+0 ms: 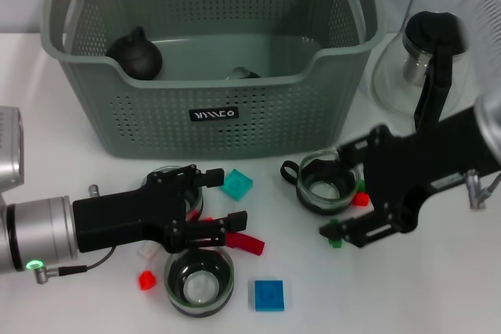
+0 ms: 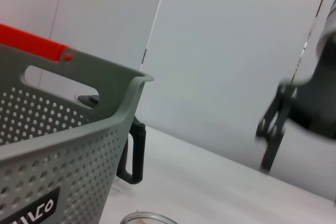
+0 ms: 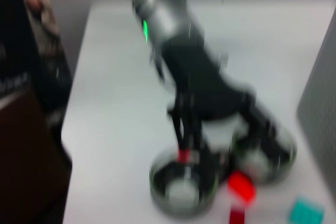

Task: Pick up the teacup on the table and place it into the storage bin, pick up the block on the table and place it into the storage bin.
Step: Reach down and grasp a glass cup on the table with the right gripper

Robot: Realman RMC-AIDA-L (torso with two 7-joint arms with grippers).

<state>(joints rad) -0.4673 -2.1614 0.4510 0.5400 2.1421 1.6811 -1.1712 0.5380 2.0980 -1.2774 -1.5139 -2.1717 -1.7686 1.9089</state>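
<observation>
Your left gripper (image 1: 215,197) sits low over the table in front of the storage bin (image 1: 211,60), its fingers spread between two glass teacups, one (image 1: 200,281) just below it and another (image 1: 176,185) mostly hidden under it, with a teal block (image 1: 236,184), a red block (image 1: 145,279) and a blue block (image 1: 268,295) lying close by. Your right gripper (image 1: 344,234) hovers beside a third teacup (image 1: 327,183), its claw spread.

Perforated matt plastic storage bin (image 1: 156,127), clear glossy glass teacup (image 1: 200,281), smooth white table (image 1: 407,287)
</observation>
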